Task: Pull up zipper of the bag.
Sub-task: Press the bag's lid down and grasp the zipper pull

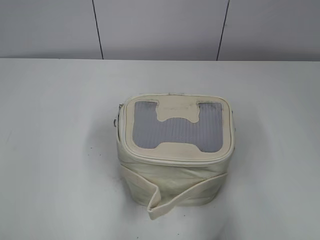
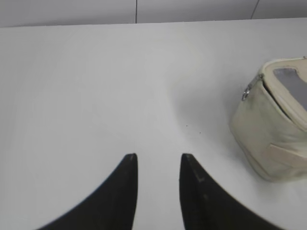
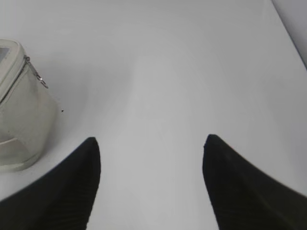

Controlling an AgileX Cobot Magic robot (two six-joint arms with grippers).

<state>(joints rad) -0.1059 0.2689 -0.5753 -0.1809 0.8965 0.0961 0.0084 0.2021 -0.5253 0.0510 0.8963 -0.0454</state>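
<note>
1. Nearest the lens, my left gripper (image 2: pixel 158 158) hangs over bare surface (image 2: pixel 96 86), its two dark fingers (image 2: pixel 120 191) parted by a narrow gap and pinching nothing.
2. My right gripper (image 3: pixel 151 141) is spread wide, fingers (image 3: pixel 72 187) well apart, also holding nothing.
3. From the left gripper, the bag (image 2: pixel 273 124) sits ahead and off to the right, well apart from the fingertips; from the right gripper it lies to the left, near the left finger but not touching.
4. Seen from outside, the bag (image 1: pixel 175 150) stands upright in mid-surface, mesh lid (image 1: pixel 177 127) up, with a loose strap (image 1: pixel 165 195) drooping across its front.
5. The zipper (image 1: pixel 172 159) runs round the lid rim; a silver slider (image 2: pixel 246 92) shows at the bag's corner facing my left gripper, and another slider (image 3: pixel 39 76) hangs on the side facing my right one.
6. Neither gripper appears in the outside view.
</note>
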